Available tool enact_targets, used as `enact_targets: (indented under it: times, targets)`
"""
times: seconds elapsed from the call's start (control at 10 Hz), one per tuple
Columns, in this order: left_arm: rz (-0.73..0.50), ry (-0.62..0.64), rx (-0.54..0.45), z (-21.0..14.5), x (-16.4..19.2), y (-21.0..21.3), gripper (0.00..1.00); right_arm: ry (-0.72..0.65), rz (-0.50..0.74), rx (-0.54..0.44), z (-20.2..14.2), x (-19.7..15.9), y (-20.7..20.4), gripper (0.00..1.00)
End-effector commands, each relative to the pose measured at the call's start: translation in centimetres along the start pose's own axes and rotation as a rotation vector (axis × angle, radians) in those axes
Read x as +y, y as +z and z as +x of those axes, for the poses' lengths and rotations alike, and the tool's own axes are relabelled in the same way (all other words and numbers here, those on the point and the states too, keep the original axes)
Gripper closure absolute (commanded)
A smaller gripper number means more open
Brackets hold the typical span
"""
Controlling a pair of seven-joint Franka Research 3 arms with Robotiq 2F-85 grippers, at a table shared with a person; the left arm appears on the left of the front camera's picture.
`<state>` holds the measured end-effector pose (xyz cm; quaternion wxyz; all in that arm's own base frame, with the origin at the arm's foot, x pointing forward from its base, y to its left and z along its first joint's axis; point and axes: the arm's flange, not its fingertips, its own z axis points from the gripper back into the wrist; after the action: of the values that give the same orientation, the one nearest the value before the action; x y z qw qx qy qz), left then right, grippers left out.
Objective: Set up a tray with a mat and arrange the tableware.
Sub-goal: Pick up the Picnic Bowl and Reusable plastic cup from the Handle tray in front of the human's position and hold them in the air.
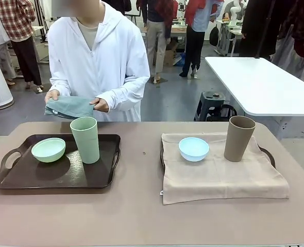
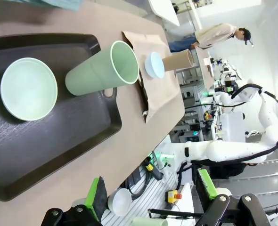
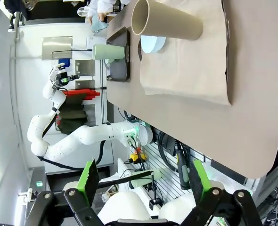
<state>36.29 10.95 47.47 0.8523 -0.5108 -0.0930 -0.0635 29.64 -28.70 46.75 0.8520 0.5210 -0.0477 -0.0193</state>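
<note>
dark tray (image 1: 18, 177): on the tabletop (image 1: 141, 216), robot's left half
pale green bowl (image 1: 48, 150): upright inside the dark tray, left part
pale green tumbler (image 1: 85, 139): upright inside the dark tray, just right of that bowl
beige mat (image 1: 219, 180): well right of the dark tray, draped over a second tray (image 1: 268, 154)
light blue bowl (image 1: 193, 148): on the mat, end nearer the dark tray
tan-brown tumbler (image 1: 239, 138): upright on the mat, end farther from the dark tray
grey-green cloth (image 1: 68, 107): folded, beyond the dark tray's far edge, held in a person's hands (image 1: 101, 105)
left gripper (image 2: 151, 195): fingers apart, gripping nothing, well back from the dark tray's near side
right gripper (image 3: 144, 181): fingers apart, gripping nothing, well apart from the dark tray
</note>
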Motion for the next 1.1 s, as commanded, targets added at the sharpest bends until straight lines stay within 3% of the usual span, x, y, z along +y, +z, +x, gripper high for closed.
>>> enact_targets:
  times: [0.0, 1.0]
  targets:
    - [-0.007, -0.006, -0.004, 0.06, 0.13, 0.21, 0.00, 0.002, 0.001, 0.001, -0.01, 0.16, -0.05, 0.00]
    - [-0.007, -0.006, -0.004, 0.06, 0.13, 0.21, 0.00, 0.002, 0.001, 0.001, -0.01, 0.16, -0.05, 0.00]
